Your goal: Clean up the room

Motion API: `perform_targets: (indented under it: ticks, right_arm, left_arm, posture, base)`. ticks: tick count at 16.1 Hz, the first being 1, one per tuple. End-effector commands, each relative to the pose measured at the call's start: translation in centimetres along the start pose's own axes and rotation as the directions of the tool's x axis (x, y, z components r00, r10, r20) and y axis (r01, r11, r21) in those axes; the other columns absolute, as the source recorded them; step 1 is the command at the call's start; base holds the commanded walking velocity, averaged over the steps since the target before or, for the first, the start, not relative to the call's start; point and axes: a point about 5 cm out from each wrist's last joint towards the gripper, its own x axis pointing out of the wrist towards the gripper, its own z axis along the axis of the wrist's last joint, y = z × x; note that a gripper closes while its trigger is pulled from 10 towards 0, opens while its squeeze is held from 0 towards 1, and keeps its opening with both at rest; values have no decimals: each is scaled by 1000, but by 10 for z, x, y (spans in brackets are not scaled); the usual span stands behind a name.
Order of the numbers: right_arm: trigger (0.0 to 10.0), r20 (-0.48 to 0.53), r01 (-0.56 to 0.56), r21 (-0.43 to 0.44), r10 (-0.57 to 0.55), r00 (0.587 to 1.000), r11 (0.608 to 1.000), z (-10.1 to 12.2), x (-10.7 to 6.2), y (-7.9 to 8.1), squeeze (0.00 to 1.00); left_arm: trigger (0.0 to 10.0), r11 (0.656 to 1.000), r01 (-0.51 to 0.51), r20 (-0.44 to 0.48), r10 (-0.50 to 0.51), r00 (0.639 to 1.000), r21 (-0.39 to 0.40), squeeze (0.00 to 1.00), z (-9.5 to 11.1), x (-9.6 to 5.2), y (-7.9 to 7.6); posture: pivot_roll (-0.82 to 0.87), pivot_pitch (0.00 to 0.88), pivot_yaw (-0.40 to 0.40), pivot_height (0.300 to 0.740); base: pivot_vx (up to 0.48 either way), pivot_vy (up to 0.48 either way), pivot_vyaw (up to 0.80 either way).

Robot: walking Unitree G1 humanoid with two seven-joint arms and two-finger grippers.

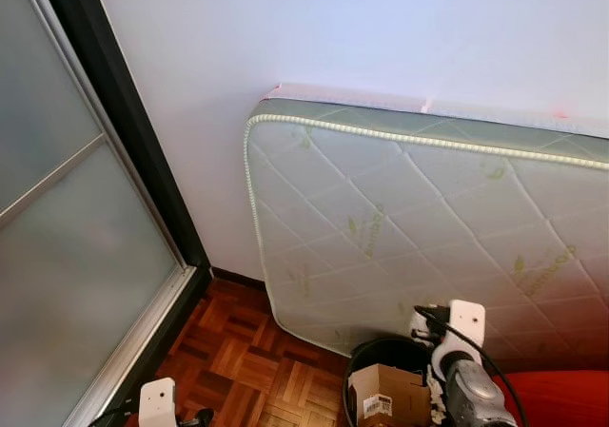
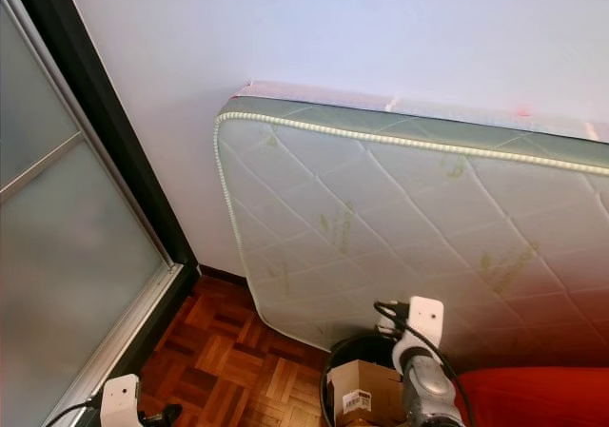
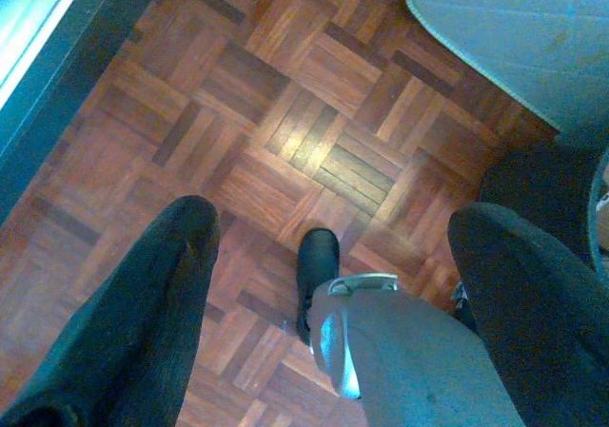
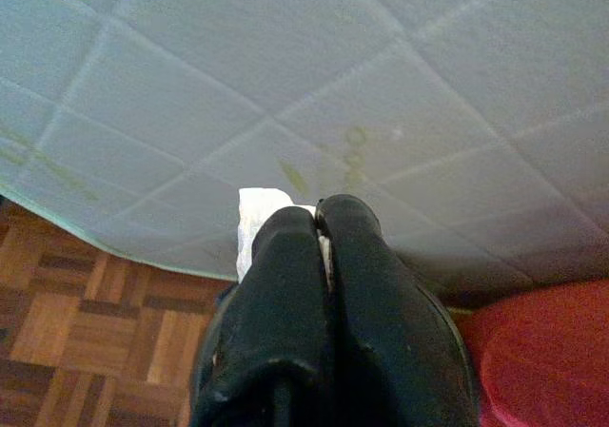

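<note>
My right gripper [image 4: 318,220] is shut on a white crumpled tissue [image 4: 259,212], held in front of the quilted mattress [image 1: 428,218] that leans against the wall. Below my right arm [image 1: 457,365] stands a black bin [image 1: 381,356] with a cardboard box [image 1: 385,394] in it. My left gripper [image 3: 333,246] hangs open over the parquet floor [image 3: 285,113], its two black fingers [image 3: 143,303] spread wide with nothing between them. The robot's own leg and black foot [image 3: 316,265] show beneath it.
A frosted glass sliding door with a dark frame [image 1: 114,113] runs along the left. A red object [image 1: 561,398] lies at the lower right beside the bin. Bare parquet [image 1: 238,360] lies between the door and the mattress.
</note>
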Motion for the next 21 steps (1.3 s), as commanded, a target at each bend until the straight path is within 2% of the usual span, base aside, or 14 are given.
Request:
perform_targets:
  ticks: [1,5,7,17,21]
  right_arm:
    - [10000,-38,5,-6,-5,999,1000,-9,-3,-2,0]
    - [10000,-44,7,-13,-8,999,1000,-10,-3,-1,0]
    - [10000,-48,48,-78,-52,998,996,-10,-3,-6,0]
    - [10000,-58,69,-77,-74,996,995,-12,-4,-8,0]
    - [10000,-78,84,-71,-90,993,994,-15,-5,-11,0]
  left_arm:
    - [10000,1000,-10,-14,10,1000,2,0,-3,-1,4]
    - [10000,1000,-9,-14,9,1000,1,0,-3,-1,3]
    - [10000,1000,-10,-14,10,1000,-1,0,-3,-1,3]
    - [10000,1000,-11,-16,11,1000,-1,0,-4,-1,4]
    - [10000,1000,-12,-19,12,1000,-2,0,-4,-1,4]
  posture:
    - [41,24,18,740]
    - [41,24,18,740]
    - [44,25,16,740]
    - [46,27,18,740]
    - [47,32,18,696]
  base:
    - [0,0,0]
    - [0,0,0]
    - [0,0,0]
    - [0,0,0]
    - [0,0,0]
